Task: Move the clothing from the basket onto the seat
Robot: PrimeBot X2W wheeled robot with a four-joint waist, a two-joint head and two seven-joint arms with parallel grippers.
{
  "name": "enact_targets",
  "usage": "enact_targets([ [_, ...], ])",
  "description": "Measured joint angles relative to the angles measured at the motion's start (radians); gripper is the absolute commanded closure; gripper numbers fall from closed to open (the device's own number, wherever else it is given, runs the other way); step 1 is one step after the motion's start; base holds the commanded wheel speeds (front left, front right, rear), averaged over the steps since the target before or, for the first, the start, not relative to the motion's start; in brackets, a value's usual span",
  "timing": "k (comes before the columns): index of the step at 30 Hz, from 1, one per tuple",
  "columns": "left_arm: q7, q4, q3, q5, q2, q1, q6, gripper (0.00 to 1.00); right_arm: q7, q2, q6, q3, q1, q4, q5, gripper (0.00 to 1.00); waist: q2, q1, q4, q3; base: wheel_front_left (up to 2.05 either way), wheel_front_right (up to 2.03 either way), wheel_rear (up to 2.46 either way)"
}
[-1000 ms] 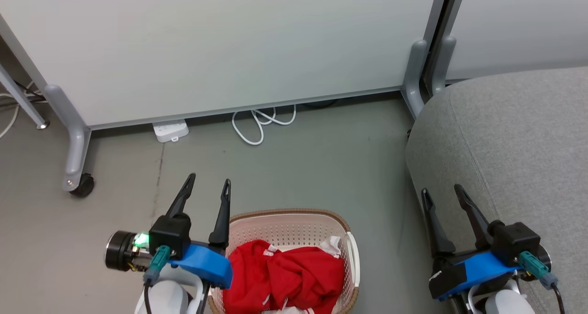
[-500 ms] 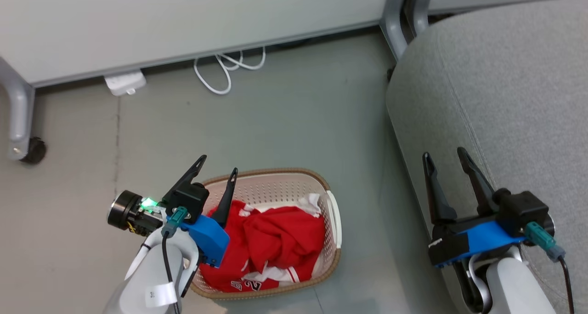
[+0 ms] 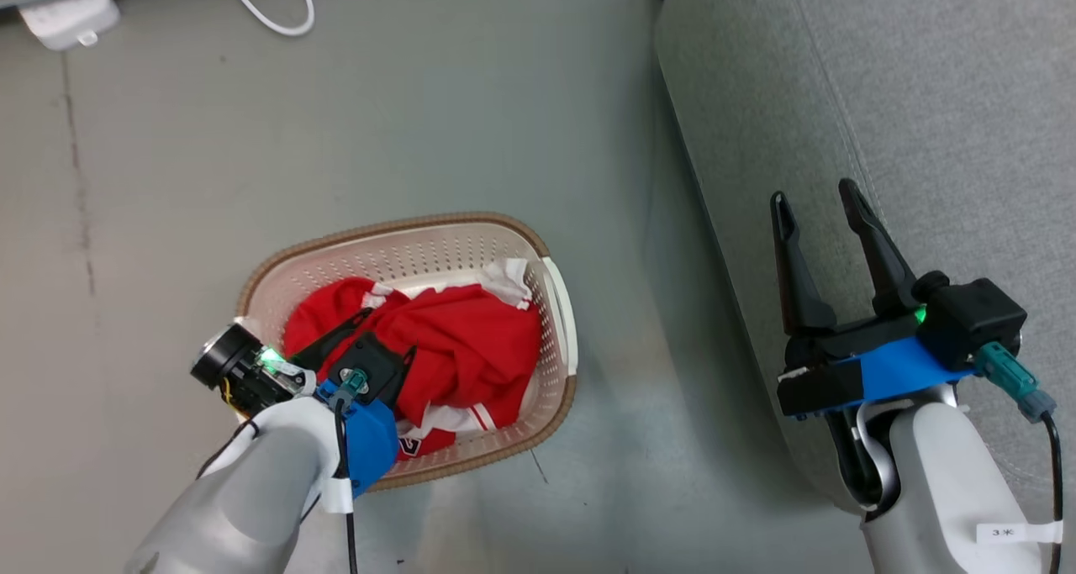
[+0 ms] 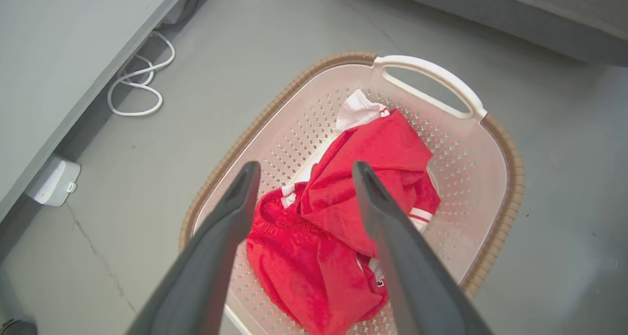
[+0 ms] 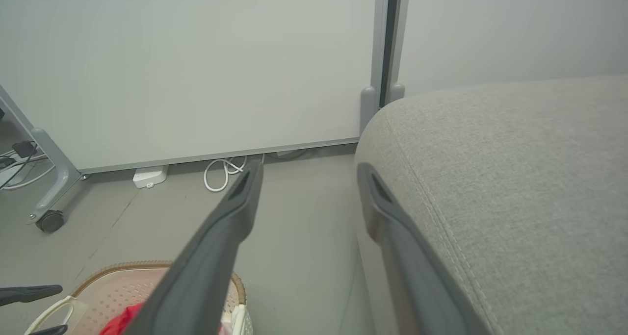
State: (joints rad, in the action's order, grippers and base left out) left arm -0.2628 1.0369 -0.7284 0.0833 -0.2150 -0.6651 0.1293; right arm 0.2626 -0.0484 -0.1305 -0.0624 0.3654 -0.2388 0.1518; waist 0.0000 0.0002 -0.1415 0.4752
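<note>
The cream basket (image 3: 395, 225) with a brown rim stands on the floor, holding the crumpled red clothing (image 3: 471, 339) with white trim. My left gripper (image 3: 391, 332) hangs open over the basket's left half, fingers tipped down toward the fabric. In the left wrist view the open left gripper (image 4: 306, 167) frames the clothing (image 4: 373, 163) inside the basket (image 4: 274, 109), with nothing held. My right gripper (image 3: 811, 192) stands open and empty over the left edge of the grey seat (image 3: 925, 95). The right wrist view looks past the right gripper (image 5: 310, 167) at the seat (image 5: 515, 178) and the basket (image 5: 122, 276).
A white power strip (image 3: 67, 15) and a looped white cable (image 3: 269, 7) lie on the grey floor at the far side. A white partition on a grey wheeled leg (image 5: 49, 217) stands behind. Bare floor separates the basket from the seat.
The head camera has tilted down, shifting the whole picture. My left gripper has swung from beside the basket rim to over the clothing, fingers tipped downward. The right gripper stays open by the seat.
</note>
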Motion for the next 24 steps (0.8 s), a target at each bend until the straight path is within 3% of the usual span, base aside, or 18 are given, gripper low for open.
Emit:
enact_targets([
  [13,0.047,0.176,-0.323,0.1,-0.021,-0.128,0.0,0.0,0.0,0.0,0.0,-0.014,0.07,0.031,0.008,0.0,0.0,-0.0001,-0.048,0.169,0.0,0.0,0.0],
  [24,0.216,0.215,-0.506,0.176,-0.051,-0.226,0.0,0.0,0.0,0.0,0.0,-0.011,0.133,0.066,0.008,0.0,-0.0001,-0.0001,-0.074,0.299,0.0,0.0,0.0],
])
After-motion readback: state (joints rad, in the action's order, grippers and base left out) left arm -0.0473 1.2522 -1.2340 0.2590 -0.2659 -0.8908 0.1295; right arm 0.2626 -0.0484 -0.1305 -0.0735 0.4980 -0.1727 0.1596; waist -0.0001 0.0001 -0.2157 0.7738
